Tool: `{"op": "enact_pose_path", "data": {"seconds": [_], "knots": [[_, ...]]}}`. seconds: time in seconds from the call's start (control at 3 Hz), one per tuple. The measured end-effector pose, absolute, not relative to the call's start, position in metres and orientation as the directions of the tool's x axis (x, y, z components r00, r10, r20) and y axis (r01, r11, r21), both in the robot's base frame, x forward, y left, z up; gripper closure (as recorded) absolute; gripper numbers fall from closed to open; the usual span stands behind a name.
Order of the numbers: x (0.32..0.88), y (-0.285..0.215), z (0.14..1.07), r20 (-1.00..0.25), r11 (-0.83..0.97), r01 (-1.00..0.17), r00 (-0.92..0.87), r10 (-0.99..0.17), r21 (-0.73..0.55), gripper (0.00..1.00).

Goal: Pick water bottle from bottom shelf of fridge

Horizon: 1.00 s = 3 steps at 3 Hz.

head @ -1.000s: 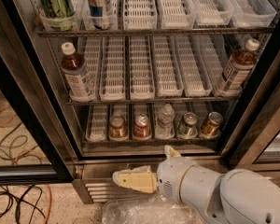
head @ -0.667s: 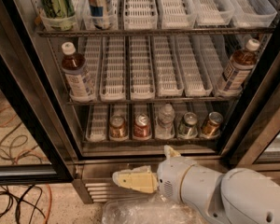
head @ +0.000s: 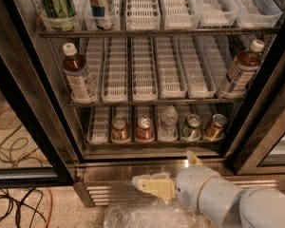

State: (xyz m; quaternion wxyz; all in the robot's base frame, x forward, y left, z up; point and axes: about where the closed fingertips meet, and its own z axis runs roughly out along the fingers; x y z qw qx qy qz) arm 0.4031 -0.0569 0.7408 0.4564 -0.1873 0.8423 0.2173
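Observation:
The water bottle (head: pixel 168 122), small, clear and ribbed, stands upright in the middle lane of the bottom shelf (head: pixel 152 145) of the fridge (head: pixel 31 94). Metal cans flank it: two on its left (head: pixel 144 128) and two on its right (head: pixel 192 126). My gripper (head: pixel 165 171) is low in the view, outside the fridge, in front of the stainless base grille (head: pixel 104 192), below and just left of the bottle. Its cream fingers (head: pixel 154 185) are spread apart and hold nothing.
Brown-liquid bottles with white labels stand at the left (head: pixel 79 77) and right (head: pixel 241 71) ends of the middle shelf. Dark door frames border both sides. Crumpled clear plastic (head: pixel 142 216) lies below my gripper. Cables (head: pixel 12 205) lie on the floor at left.

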Motion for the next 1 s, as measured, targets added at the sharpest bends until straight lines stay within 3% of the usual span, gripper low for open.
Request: {"op": "enact_pose_path", "data": {"seconds": [0.33,1.0], "knots": [[0.401,-0.114,0.735,-0.873,0.903,-0.425,-0.461,-0.158,0.062,0.00],[0.394,-0.133,0.735,-0.873,0.922,-0.385,-0.463,-0.150,0.046,0.00]]}}
